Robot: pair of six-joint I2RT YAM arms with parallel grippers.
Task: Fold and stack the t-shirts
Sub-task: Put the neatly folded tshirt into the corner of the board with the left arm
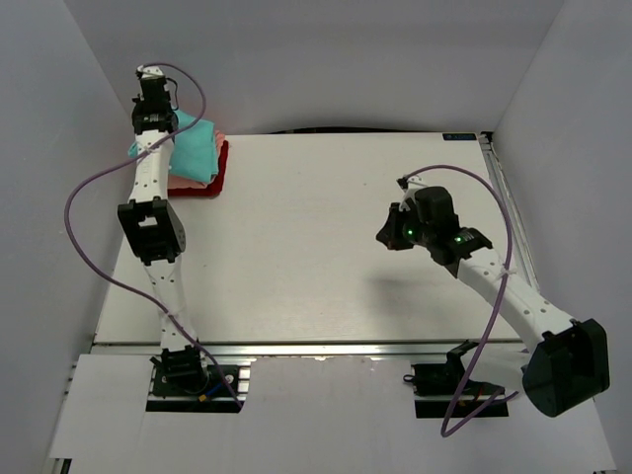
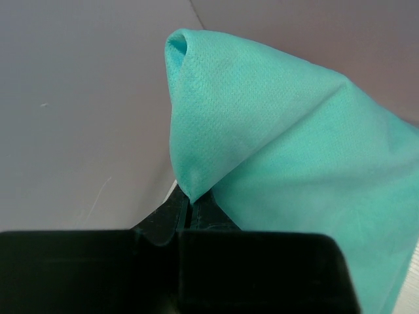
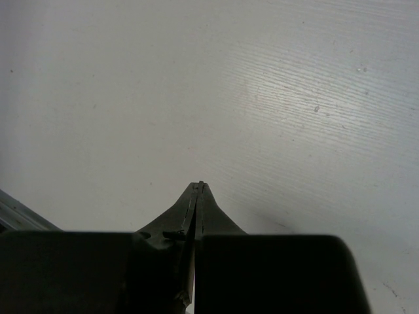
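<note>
L gripper (image 2: 191, 204): jaws nearly together, nipping the tip of a thin fold of the soft teal-turquoise cotton t-shirt (image 2: 288, 163). Cloth peaks up from the pinch.

Overhead: teal shirt tops the pile at the far-left table corner. It lies on the salmon-pink cotton t-shirt (image 1: 186, 182), w/ the dark red cotton t-shirt (image 1: 221, 166) showing at the pile's right edge.

R gripper (image 3: 199, 186): fully closed, empty, over bare white tabletop (image 3: 294, 98), well apart from pile.

Risks (my read):
- Bite is v. small, so the fold could slip out early.
- Cloth could cling to the pads on release and drag the top layer, undoing the fold.
- Pile sits right at the corner, so a tug may skew the stack or spill it over the edge.
- L arm at long reach, so poor margin for correction.
</note>
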